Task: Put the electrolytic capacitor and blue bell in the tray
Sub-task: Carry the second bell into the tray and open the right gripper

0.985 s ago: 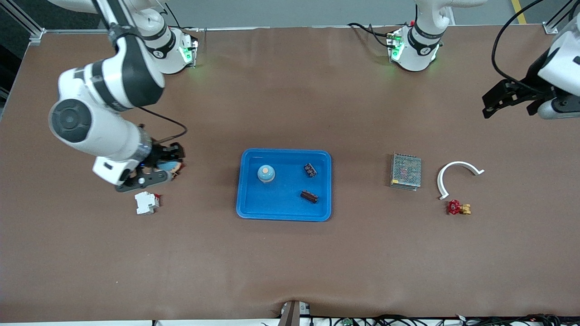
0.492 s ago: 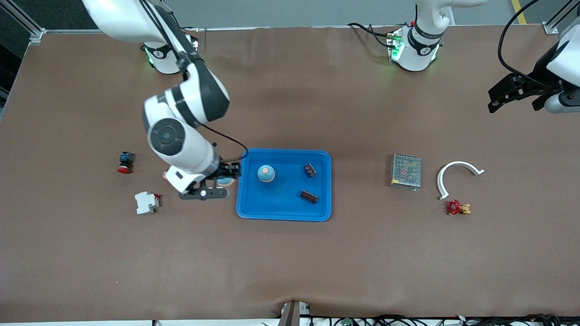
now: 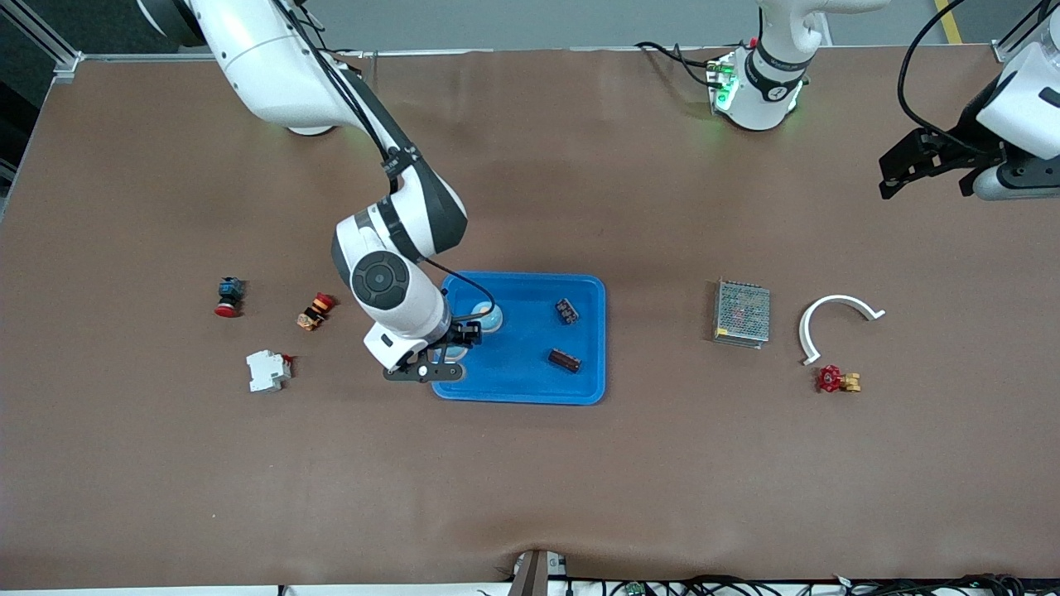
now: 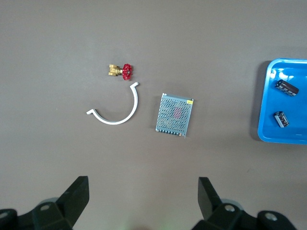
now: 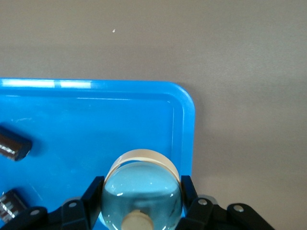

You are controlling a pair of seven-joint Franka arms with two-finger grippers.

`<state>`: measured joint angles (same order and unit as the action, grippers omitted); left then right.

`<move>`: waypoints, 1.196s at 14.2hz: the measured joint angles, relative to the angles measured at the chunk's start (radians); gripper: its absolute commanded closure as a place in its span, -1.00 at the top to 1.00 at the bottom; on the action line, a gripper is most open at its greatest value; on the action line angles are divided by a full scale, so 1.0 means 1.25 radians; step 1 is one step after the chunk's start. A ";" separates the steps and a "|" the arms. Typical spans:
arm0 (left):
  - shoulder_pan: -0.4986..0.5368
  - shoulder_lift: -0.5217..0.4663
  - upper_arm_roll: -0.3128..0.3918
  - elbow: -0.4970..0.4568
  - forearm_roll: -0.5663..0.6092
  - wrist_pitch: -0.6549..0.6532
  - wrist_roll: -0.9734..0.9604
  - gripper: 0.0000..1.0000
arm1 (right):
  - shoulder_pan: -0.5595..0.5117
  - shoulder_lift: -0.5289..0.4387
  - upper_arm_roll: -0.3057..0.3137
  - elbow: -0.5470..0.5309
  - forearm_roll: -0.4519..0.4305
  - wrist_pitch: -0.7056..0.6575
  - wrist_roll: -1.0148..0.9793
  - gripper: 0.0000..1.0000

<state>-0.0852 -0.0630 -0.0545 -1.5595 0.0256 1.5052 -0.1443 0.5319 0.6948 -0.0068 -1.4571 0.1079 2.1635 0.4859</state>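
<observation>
Right wrist view first: my right gripper (image 5: 142, 211) has its two black fingers (image 5: 91, 199) clamped on either side of a pale-blue domed bell with a cream rim and a small cream knob (image 5: 142, 189), and it hangs over the corner of the shallow bright-blue rectangular plastic tray (image 5: 96, 127) at the right arm's end. Inside that tray, two dark cylindrical electrolytic capacitors show at the edge of this view, one (image 5: 14, 143) lying apart from the other (image 5: 10, 203).

From the front camera, the right gripper (image 3: 451, 346) sits over the tray's edge (image 3: 530, 394), and a second pale-blue bell (image 3: 490, 316) stands in the tray just beside it. The two capacitors lie toward the left arm's end of the tray, one (image 3: 566, 310) farther from the camera than the other (image 3: 565, 360).

On the brown table (image 3: 530, 480), toward the right arm's end, lie a small orange-and-red push button (image 3: 315, 310), a blue-and-red push button (image 3: 228, 296) and a white circuit breaker (image 3: 267, 370).

My left gripper (image 4: 144, 191) waits up in the air with its fingers (image 4: 76, 194) spread wide and holding nothing, over the table at the left arm's end. Below it are a grey metal-mesh box (image 4: 175, 115), a white curved plastic strip (image 4: 117, 108) and a red-handled brass valve (image 4: 122, 71).
</observation>
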 measured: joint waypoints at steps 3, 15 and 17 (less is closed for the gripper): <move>0.000 -0.001 -0.002 -0.001 0.000 -0.004 0.000 1.00 | 0.013 0.034 0.000 0.001 0.001 0.054 0.021 -0.05; -0.004 0.017 -0.029 -0.011 0.000 -0.003 0.000 1.00 | 0.060 0.113 0.000 0.004 0.001 0.142 0.056 0.25; -0.005 0.027 -0.030 -0.010 0.000 -0.003 0.000 1.00 | 0.060 0.117 0.000 0.004 0.001 0.152 0.056 1.00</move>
<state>-0.0918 -0.0298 -0.0919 -1.5726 0.0252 1.5015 -0.1437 0.6071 0.8406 -0.0073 -1.4519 0.1091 2.3538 0.5564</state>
